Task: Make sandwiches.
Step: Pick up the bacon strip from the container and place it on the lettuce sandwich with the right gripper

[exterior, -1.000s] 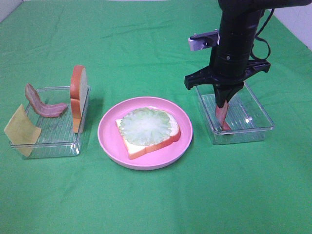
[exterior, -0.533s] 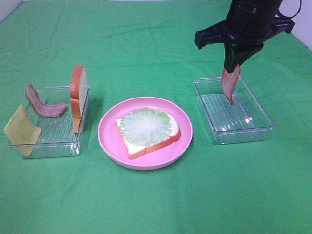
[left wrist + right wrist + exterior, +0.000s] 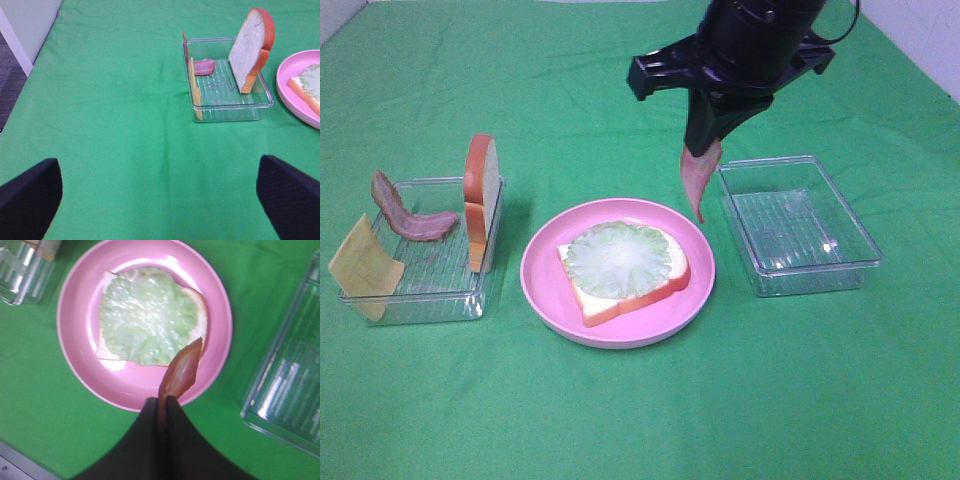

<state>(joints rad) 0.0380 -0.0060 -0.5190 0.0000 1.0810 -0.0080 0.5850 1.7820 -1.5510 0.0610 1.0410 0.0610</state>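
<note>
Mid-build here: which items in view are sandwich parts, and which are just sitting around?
Job: bacon strip in the right pincer; lettuce on the bottom bread slice; upright bread slice, second bacon strip, cheese slice in the left tray.
Lying about: pink plate, right tray.

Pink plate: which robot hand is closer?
Right. The right gripper hangs over the right rim of the plate, holding a bacon strip; the left gripper sits back beyond the left tray.

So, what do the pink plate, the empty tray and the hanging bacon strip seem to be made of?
Pink plate: likely hard plastic, glossy with highlights.
Empty tray: clear rigid plastic, its ribbed floor shows through.
Bacon strip: a toy, perhaps rubbery plastic; smooth, slightly curved.
</note>
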